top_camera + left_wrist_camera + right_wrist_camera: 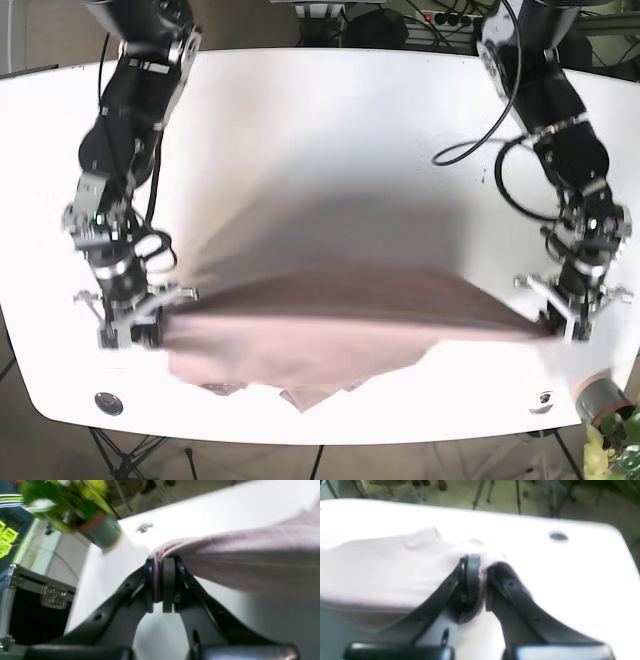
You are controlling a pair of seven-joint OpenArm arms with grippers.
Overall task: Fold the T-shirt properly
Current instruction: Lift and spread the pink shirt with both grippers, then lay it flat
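At the left of the base view, the right gripper hangs well above the near part of the table, its fingers clenched on one end of the pink shirt. The right wrist view confirms this: the pads are pressed together with a pinch of cloth squeezed between them, and the rest of the fabric spreads away to one side over the white surface.

Across the middle, the shirt is stretched as a taut band between the two arms, raised off the table with a shadow under it. Its lower edge sags, and a bunched part with a point of fabric trails near the front rim.

At the right, the left gripper is likewise closed on the other end; its wrist view shows gathered pink cloth clamped between the pads and draped off to the side. A potted plant stands just beside this arm at the table's corner.

The step in hand looks like a fling to spread the shirt out: both arms hold an edge aloft and spread. The next move likely calls for travelling together at even height, keeping the tension, so the shirt comes down spread out on the table, then letting go only once the cloth rests flat. The left arm should keep clear of the plant.
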